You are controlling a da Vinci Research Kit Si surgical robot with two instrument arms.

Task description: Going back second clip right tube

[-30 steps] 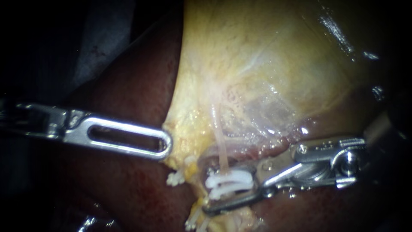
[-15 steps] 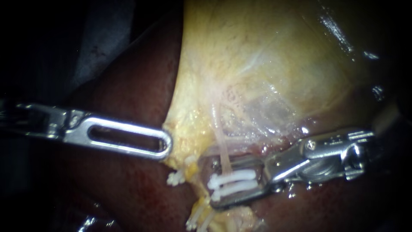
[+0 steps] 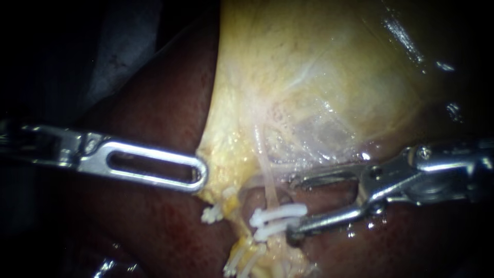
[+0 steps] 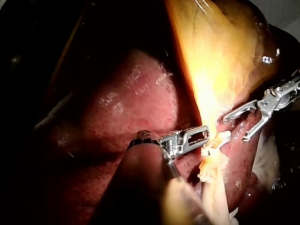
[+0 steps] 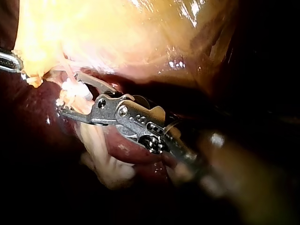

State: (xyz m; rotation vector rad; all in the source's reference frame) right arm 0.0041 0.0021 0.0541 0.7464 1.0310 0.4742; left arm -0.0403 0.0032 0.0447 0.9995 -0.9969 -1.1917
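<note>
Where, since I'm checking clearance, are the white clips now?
Endoscope view, low centre: the white clips cross the pale tube below the gallbladder, just off the tip of the right instrument.

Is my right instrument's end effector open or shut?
Open: the silver right instrument shows a wide gap between its jaws, gripping nothing.
</note>
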